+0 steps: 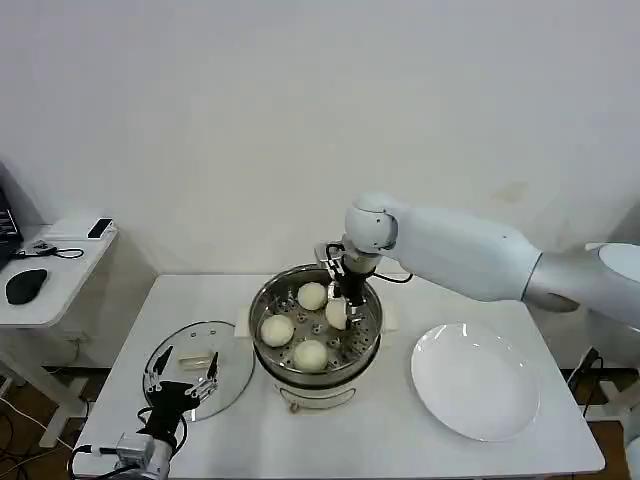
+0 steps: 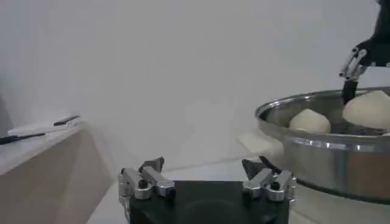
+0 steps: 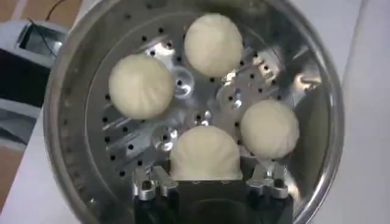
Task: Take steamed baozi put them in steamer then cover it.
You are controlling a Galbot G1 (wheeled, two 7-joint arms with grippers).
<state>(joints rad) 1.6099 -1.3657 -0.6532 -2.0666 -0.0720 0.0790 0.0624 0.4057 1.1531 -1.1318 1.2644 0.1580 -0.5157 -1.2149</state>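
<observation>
Centrally on the white table point(image 1: 470, 455) stands the steamer point(image 1: 270, 300), an empty white plate point(image 1: 475, 382) right of it and the cover point(image 1: 235, 370) flat on its left. Four baozi point(image 1: 277, 329) lie inside it; the right gripper point(image 1: 345, 316) clasps one there, while the left gripper point(image 1: 182, 375) hovers spread over the cover.
</observation>
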